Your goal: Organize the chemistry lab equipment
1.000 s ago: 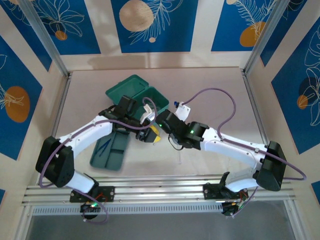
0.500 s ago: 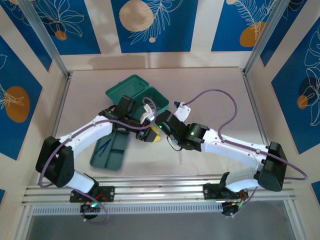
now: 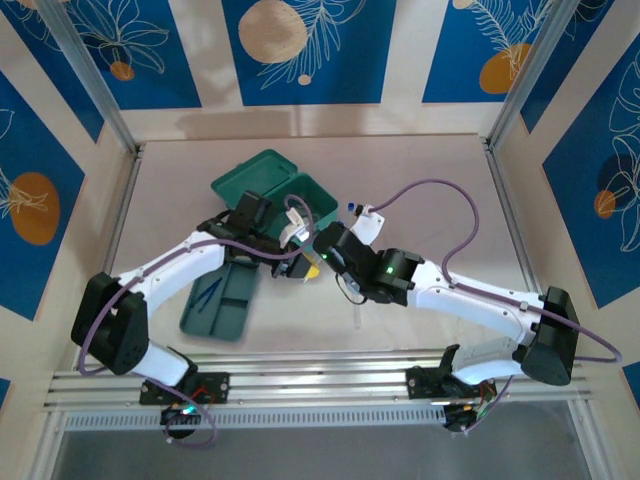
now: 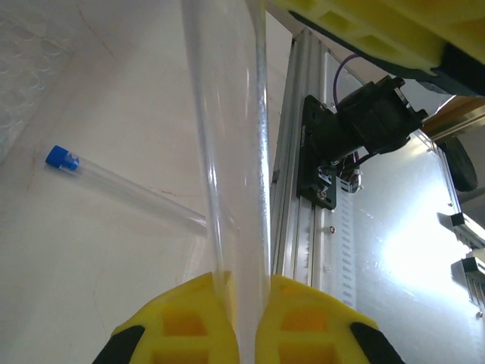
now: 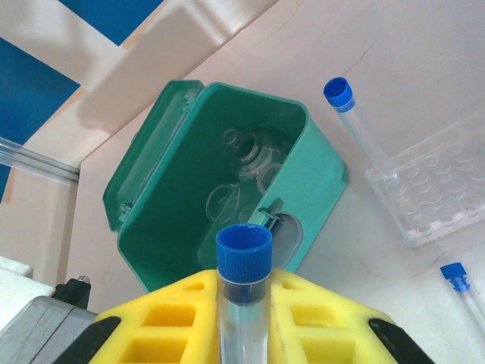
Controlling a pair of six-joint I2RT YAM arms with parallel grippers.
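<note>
Left gripper (image 4: pixel 241 307) has closed onto the tube (image 4: pixel 227 136), right gripper (image 5: pixel 244 299) pinching it too; axis runs up-frame, cap (image 5: pixel 244 249) topmost.

Hinged case (image 3: pixel 272 182) on bench (image 3: pixel 420 170), 1 o'clock of divided tray (image 3: pixel 228 312). Beaker (image 5: pixel 244 148) inside case. Tweezers (image 3: pixel 207 293) in tray. One tube (image 4: pixel 129 189) flat on bench.

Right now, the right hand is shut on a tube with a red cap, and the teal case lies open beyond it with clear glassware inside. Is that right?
Not quite: the cap is blue, not red. The right wrist view shows the right hand shut on a blue-capped tube, and the teal case does lie open beyond it with clear glassware inside.
</note>
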